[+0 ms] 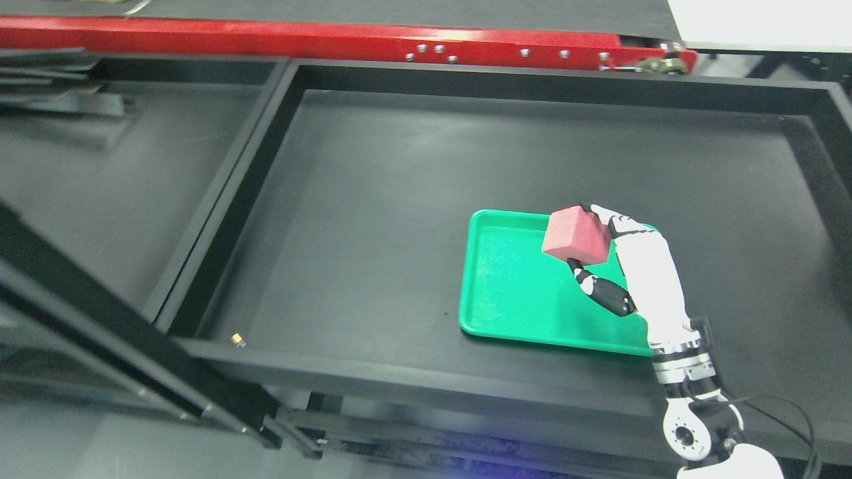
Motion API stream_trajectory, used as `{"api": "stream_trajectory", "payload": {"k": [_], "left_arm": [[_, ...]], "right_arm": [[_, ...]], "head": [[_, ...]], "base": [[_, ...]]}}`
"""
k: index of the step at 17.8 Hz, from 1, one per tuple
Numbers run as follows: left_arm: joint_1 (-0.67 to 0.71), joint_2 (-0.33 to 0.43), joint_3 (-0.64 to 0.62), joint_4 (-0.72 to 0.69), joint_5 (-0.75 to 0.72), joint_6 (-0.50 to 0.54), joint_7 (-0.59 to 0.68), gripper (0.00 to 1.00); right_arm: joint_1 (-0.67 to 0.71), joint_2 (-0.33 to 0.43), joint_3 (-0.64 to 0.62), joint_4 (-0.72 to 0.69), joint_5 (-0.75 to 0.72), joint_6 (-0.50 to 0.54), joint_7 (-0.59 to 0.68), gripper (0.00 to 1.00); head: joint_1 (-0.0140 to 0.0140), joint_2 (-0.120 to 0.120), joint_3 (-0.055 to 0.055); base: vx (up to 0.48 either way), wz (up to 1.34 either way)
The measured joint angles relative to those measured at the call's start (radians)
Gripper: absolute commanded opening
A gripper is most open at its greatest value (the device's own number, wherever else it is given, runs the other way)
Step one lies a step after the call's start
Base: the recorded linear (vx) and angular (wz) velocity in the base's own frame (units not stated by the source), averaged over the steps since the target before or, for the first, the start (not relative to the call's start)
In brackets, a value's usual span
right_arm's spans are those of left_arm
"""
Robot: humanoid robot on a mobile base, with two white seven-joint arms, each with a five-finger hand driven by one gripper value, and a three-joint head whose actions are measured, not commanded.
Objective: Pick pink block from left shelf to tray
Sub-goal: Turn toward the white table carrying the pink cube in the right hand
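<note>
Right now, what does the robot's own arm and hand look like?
Only the right hand shows. Its back is a smooth white shell, and the fingers are black with white segments. A ringed silver metal wrist leads to a round white joint, and thin black cables loop beside it.

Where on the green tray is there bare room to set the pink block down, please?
The green tray holds nothing: its whole left and middle floor, from the left rim to the right hand, is free. The right side is crowded by that hand, shut on the pink block. The black bin floor left of the tray is bare too.
</note>
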State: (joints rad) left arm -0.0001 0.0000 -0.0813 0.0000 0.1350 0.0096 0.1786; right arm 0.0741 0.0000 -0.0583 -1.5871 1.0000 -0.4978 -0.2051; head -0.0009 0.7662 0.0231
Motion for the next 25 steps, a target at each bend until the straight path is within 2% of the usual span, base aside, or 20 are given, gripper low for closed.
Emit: {"api": "stream_trajectory", "payload": {"k": [25], "left_arm": [[0.000,0.000,0.000,0.000,0.000,0.000,0.000,1.00]], "right_arm": [[0.050,0.000,-0.038,-0.045,-0.108,-0.002,0.000,0.02]], "head": [[0.0000,0.000,0.000]], "base": [[-0.148,0.86]]}}
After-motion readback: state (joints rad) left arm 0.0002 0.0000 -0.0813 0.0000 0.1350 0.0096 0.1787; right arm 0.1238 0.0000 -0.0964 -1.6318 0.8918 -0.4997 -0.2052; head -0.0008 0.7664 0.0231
